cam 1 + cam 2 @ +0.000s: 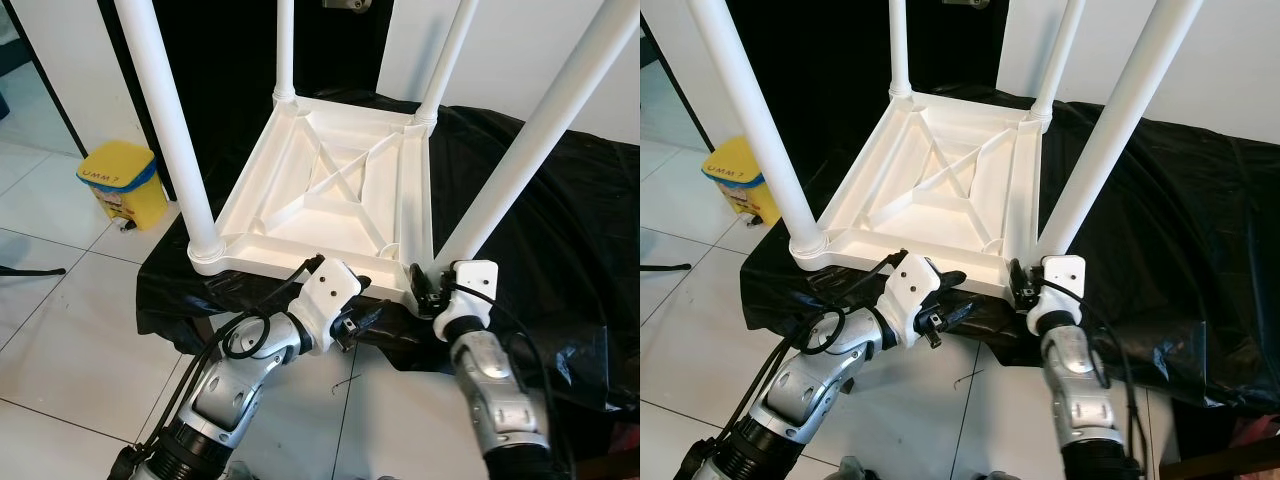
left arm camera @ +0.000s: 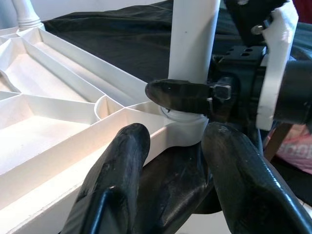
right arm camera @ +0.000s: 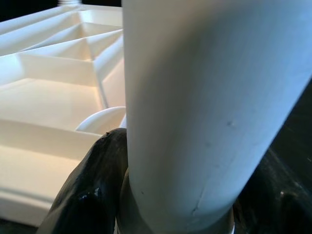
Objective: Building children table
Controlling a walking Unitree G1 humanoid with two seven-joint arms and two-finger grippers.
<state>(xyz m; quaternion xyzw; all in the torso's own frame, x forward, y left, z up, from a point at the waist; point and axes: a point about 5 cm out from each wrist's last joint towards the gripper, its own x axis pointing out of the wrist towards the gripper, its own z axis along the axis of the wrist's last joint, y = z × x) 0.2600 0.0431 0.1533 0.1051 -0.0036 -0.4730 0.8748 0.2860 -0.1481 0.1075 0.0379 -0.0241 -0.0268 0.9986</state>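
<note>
The white plastic children's table point(image 1: 320, 190) lies upside down in the centre of the left eye frame, its ribbed underside facing up, on a surface draped in black plastic sheeting point(image 1: 560, 250). Four white legs rise from its corners: the near-left leg point(image 1: 165, 110) at the left of the frame, the near-right leg point(image 1: 530, 140) slanting toward the upper right, and two far legs point(image 1: 284, 45) at the top centre.

The right gripper point(image 1: 428, 285), at the lower right of centre, sits at the base of the near-right leg where it meets the table's corner socket. In the right wrist view its fingers point(image 3: 85, 190) are clamped around that leg, one black finger pressed against the leg's side just above the socket collar.

The left gripper point(image 1: 368, 318), lower centre of the frame, lies just beside the table's near edge and points toward the same corner. In the left wrist view its fingers point(image 2: 117, 165) stand apart, gripping nothing, with the table's rim and black sheeting between them and the right gripper just beyond.

A yellow bin point(image 1: 125, 180) stands on the white tiled floor point(image 1: 60, 330) at the left.
</note>
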